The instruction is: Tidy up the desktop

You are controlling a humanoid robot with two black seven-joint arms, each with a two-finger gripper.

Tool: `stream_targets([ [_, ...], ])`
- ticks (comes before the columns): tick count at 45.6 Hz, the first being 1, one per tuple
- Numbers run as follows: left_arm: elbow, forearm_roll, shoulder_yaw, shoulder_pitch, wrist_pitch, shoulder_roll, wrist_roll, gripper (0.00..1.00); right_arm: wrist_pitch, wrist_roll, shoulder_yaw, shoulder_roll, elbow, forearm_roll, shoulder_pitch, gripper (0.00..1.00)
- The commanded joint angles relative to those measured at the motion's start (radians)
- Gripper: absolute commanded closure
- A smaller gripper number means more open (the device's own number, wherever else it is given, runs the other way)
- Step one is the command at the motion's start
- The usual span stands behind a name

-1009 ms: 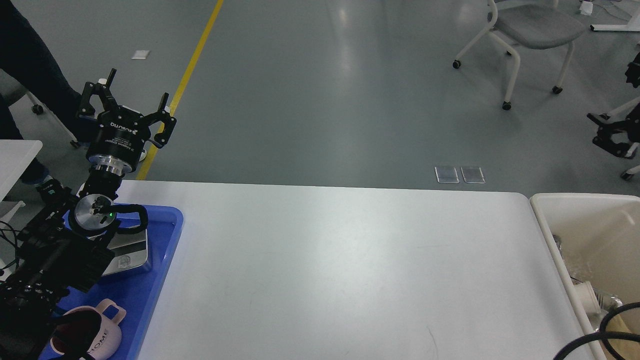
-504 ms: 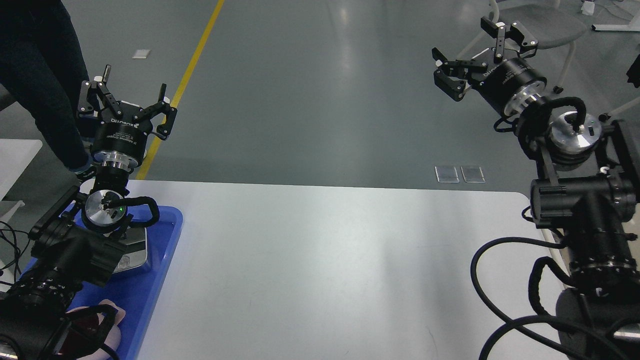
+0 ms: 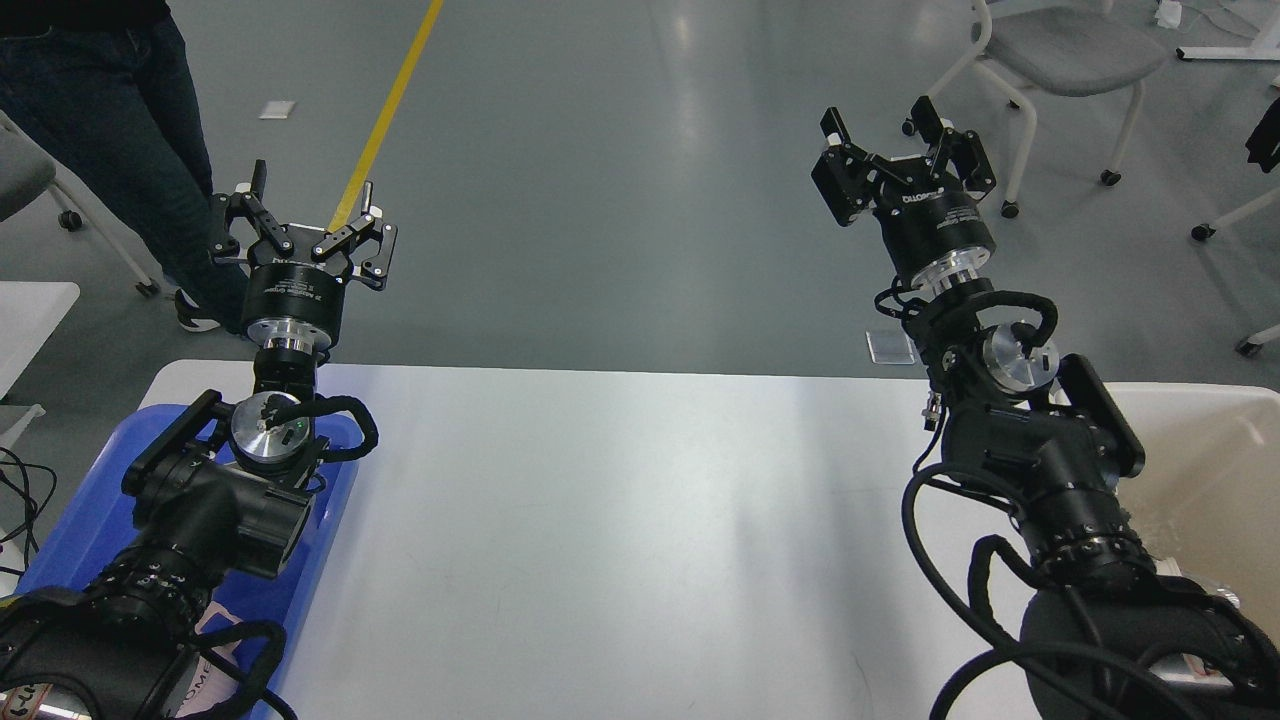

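Bench [image 3: 620,540] is lying bare between both open, empty hands, left hand [image 3: 302,222] and right hand [image 3: 900,160]; arm cables risk snagging the blue tray [image 3: 70,520].

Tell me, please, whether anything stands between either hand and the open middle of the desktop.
Nothing visible does. The left hand and right hand are both raised beyond the far edge, open and holding nothing. The desktop between the arms is bare; the blue tray and cream bin sit off to the sides.
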Motion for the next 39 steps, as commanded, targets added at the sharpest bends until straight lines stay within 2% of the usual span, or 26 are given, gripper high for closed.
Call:
stream_targets([
  [1,0.002,-0.001,0.000,-0.003,0.009,-0.017,0.004,0.03,0.050,0.001,-0.006,0.027,-0.060,0.003,-0.007,0.00],
  [7,0.002,0.000,0.000,-0.009,0.084,-0.049,0.004,0.03,0.073,0.002,-0.005,0.027,-0.114,0.008,-0.007,0.00],
  [11,0.002,-0.001,0.000,-0.011,0.117,-0.059,-0.013,0.03,0.093,0.010,-0.005,0.027,-0.140,0.008,-0.019,0.00],
  [20,0.002,-0.001,0.000,-0.014,0.135,-0.065,-0.015,0.03,0.146,0.125,-0.003,0.025,-0.154,0.005,-0.070,0.00],
  [24,0.002,-0.001,0.000,-0.012,0.141,-0.066,-0.015,0.03,0.146,0.156,-0.003,0.025,-0.149,0.005,-0.093,0.00],
  [39,0.002,-0.001,-0.002,0.012,0.141,-0.083,-0.015,0.03,0.146,0.147,-0.009,0.014,-0.138,0.008,-0.107,0.00],
])
